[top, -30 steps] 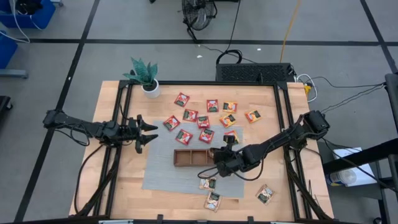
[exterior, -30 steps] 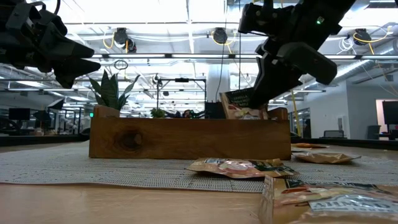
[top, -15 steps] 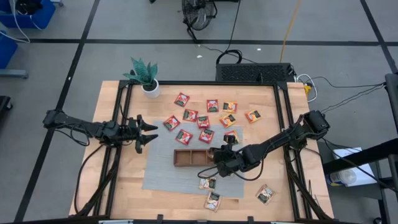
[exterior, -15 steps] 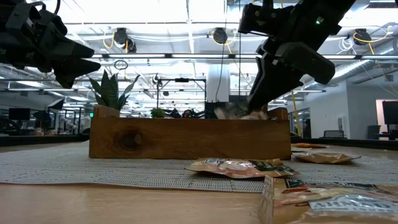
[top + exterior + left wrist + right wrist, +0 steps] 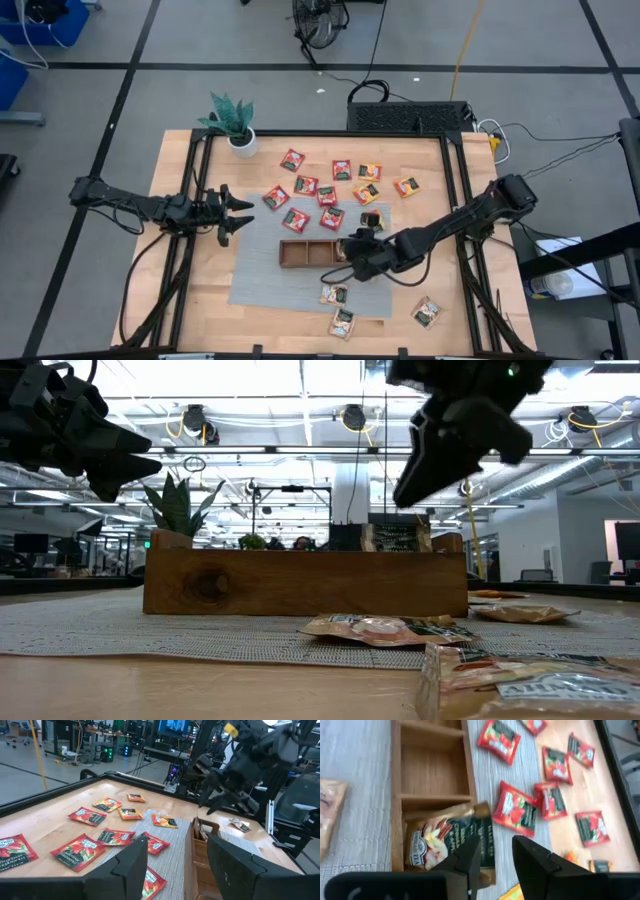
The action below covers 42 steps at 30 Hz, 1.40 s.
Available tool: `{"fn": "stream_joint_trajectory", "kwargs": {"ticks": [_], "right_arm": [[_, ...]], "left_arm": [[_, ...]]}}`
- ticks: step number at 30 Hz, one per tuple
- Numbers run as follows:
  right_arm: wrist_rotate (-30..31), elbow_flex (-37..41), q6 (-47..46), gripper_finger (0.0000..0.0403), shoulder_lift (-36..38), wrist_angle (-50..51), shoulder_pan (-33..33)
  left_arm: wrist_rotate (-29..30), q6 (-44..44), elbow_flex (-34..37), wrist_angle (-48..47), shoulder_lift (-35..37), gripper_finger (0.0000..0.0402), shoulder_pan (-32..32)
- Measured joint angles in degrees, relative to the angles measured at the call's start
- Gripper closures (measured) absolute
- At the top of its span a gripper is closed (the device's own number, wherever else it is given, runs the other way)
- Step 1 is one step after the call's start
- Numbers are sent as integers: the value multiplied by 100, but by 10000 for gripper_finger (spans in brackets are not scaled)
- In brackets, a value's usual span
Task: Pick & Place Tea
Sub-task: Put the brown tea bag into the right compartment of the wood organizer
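The brown wooden tray (image 5: 300, 252) lies on a grey mat (image 5: 255, 280). A dark green and white tea sachet (image 5: 450, 842) lies slanted in the tray's right-end compartment. Its upper edge (image 5: 395, 538) sticks up over the tray's rim. My right gripper (image 5: 496, 845) is open and empty just above that end of the tray, as the high view (image 5: 353, 262) and the low view (image 5: 415, 480) also show. My left gripper (image 5: 240, 213) is open and empty, hovering left of the tray. Red sachets (image 5: 325, 195) and orange-yellow sachets (image 5: 405, 185) lie beyond the tray.
Three dark green sachets (image 5: 343, 322) lie near the table's near edge, one of them on the mat (image 5: 333, 295). A potted plant (image 5: 232, 125) stands at the far left corner. The tray's other two compartments (image 5: 432, 767) hold nothing. Black frame rails (image 5: 455, 200) run along both table sides.
My right gripper has lowered the dark green sachet into the tray's right-end compartment, let go of it and risen clear. The sachet, which hung above the rim, now rests slanted in the compartment with only its upper edge showing over the wall.
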State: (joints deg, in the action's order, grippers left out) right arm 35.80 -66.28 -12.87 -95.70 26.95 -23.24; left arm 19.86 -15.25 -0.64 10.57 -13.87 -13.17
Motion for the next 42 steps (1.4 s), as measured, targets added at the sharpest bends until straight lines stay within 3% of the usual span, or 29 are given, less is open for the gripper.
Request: {"fn": "stream_joint_trajectory", "kwargs": {"ticks": [3,5,7,10,22,31,42], "right_arm": [[-468,-12,371,315,116,-340,-2],[-909,-110,603,346,112,-423,-8],[-1242,-302,814,385,60,-307,11],[-1547,-628,831,399,-71,43,126],[-2265,-662,778,403,-923,428,378],[-2865,-673,719,403,-923,534,402],[-3021,-673,925,403,-936,553,626]], "left_arm": [[0,-2,0,0,0,197,0],[0,-2,0,0,0,197,0],[1,-1,0,0,0,197,1],[2,-2,0,0,0,197,0],[0,0,0,-2,0,197,2],[1,-1,0,0,0,197,0],[0,-1,0,0,0,197,0]]}}
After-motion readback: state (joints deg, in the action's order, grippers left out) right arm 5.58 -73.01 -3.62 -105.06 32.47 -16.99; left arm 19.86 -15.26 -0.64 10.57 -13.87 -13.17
